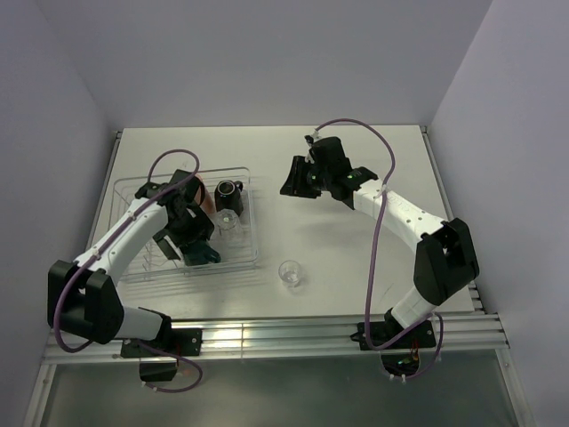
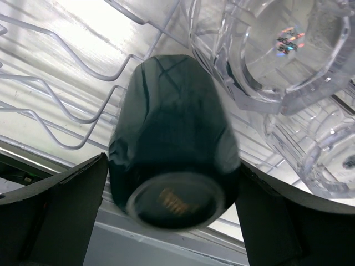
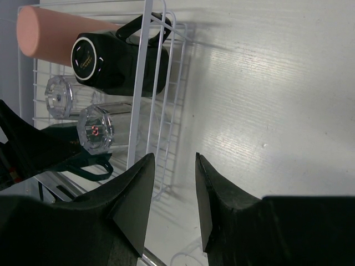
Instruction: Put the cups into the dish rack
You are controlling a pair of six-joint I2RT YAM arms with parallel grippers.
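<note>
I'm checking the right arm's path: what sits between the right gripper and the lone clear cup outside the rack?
Only bare table; the top view shows nothing between the right gripper and that clear cup.

Dish rack (image 1: 124, 189), right half: taken up by black mug (image 1: 229, 189), salmon cup (image 1: 203, 192), two clear tumblers (image 3: 94, 128) and dark green mug (image 1: 204, 254), which is between the left gripper's open fingers. Left ribs are crossed by the left arm (image 1: 124, 233). Table (image 1: 356, 258) right of the rack: open, broken by one loose tumbler (image 1: 290, 272).
</note>
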